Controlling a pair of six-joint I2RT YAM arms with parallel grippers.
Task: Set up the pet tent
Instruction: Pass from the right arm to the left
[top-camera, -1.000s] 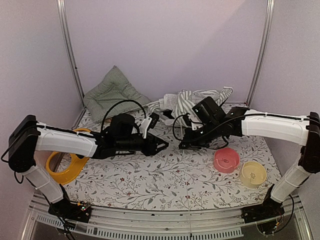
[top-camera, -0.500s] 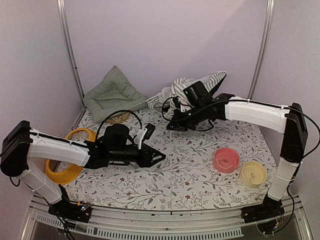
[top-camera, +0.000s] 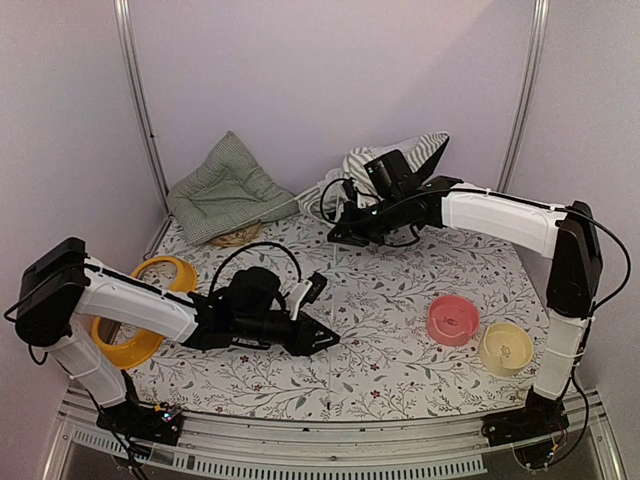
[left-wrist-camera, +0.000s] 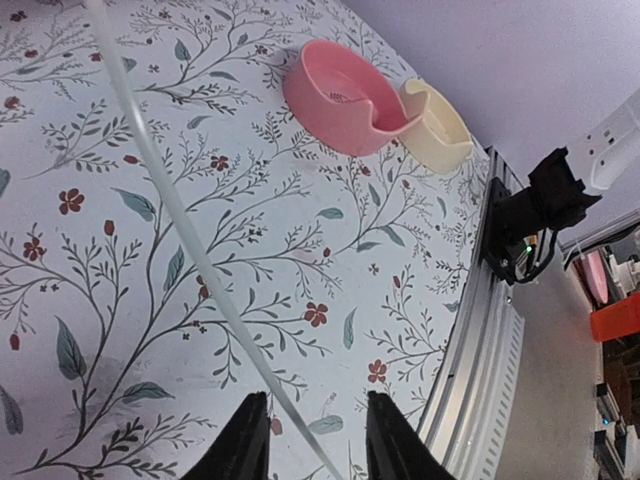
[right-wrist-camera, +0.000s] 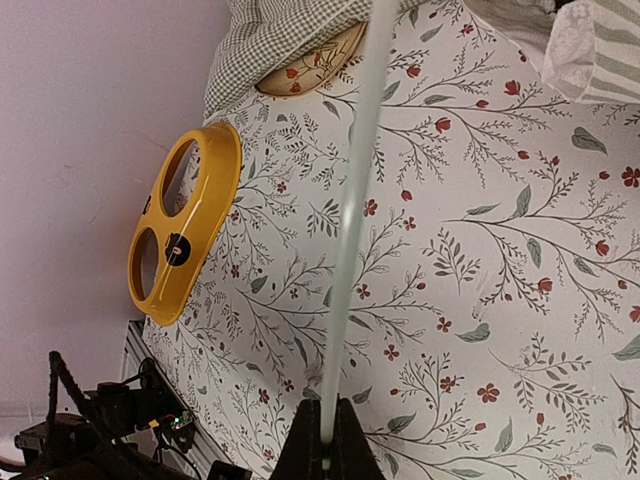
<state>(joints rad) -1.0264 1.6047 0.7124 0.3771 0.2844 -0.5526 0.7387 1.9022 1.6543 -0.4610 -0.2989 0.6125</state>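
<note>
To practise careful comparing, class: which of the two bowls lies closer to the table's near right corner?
The pale yellow bowl; the pink bowl beside it sits farther in from that corner.

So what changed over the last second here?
The right gripper, shut on the thin pole, drew back toward the tent, whose fabric shifted backward too. The left gripper slid toward the near edge, the pole running between its open fingers. The cushion, pink bowl, cream bowl and yellow stand stayed put.
</note>
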